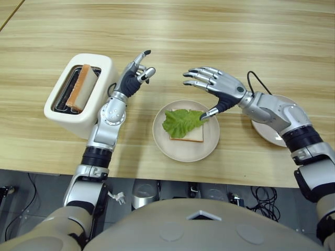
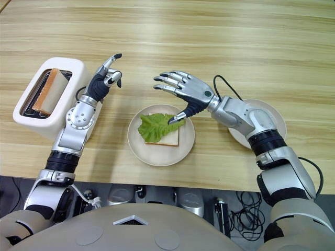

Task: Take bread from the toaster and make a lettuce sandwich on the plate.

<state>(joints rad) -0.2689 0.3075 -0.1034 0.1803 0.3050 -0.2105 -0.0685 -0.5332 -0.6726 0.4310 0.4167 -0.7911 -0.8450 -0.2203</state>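
Nearest, close to the front edge of the wooden table, sits the round beige plate. One slice of bread lies flat on it, and the green lettuce leaf is spread over the slice's left and far part (the near right corner of the bread is bare). To the right, a second plate rests on the table, partly hidden under the right forearm. The right hand hangs over the first plate's far right rim with its fingers spread wide and pointing left, gripping nothing. The thumb tip hovers well above the leaf's right edge. On the left stands the white toaster, well apart from the plate, with a second slice of bread upright in one slot and its top sticking out. The left hand is raised just beside the toaster's right side, between toaster and plate. Its index finger is extended up and away, the other fingers curled, and it is empty.
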